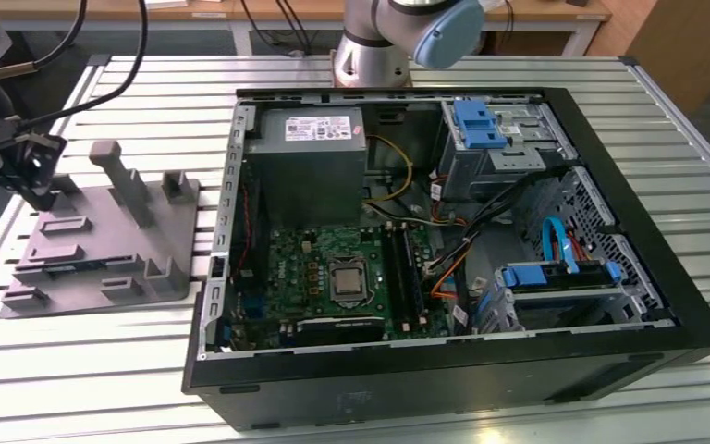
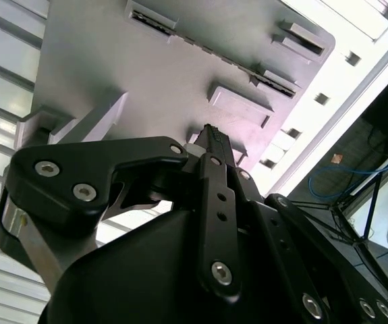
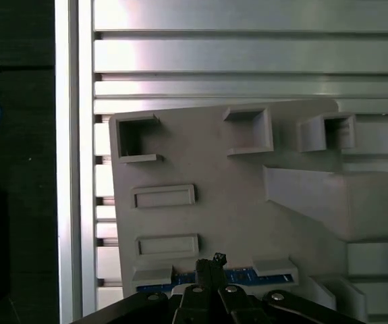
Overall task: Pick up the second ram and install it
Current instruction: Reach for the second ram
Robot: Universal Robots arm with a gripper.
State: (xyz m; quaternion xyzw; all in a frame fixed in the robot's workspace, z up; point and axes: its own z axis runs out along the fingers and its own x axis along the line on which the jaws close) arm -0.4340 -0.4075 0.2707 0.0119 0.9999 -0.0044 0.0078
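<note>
In the exterior view, the gripper [image 1: 42, 191] is seen above the grey block [image 1: 96, 250]. In the second wrist view, its fingers [image 2: 211, 145] are pressed together, empty. In the first wrist view, the second ram [image 3: 247, 275] is seated in a slot of the block.

Grey fixture [image 3: 234, 202], blue ram [image 3: 254, 275], black gripper [image 3: 210, 262], green motherboard [image 1: 318, 268] (table [image 3: 247, 54]: silver, ribbed)

I can read no text from here. The power supply [image 1: 312, 157], well away from my gripper [image 1: 42, 185], carries a white label [image 1: 322, 127], its print too small to make out. The second ram [image 3: 247, 275] just below the fingertips shows pale marks, also illegible.
</note>
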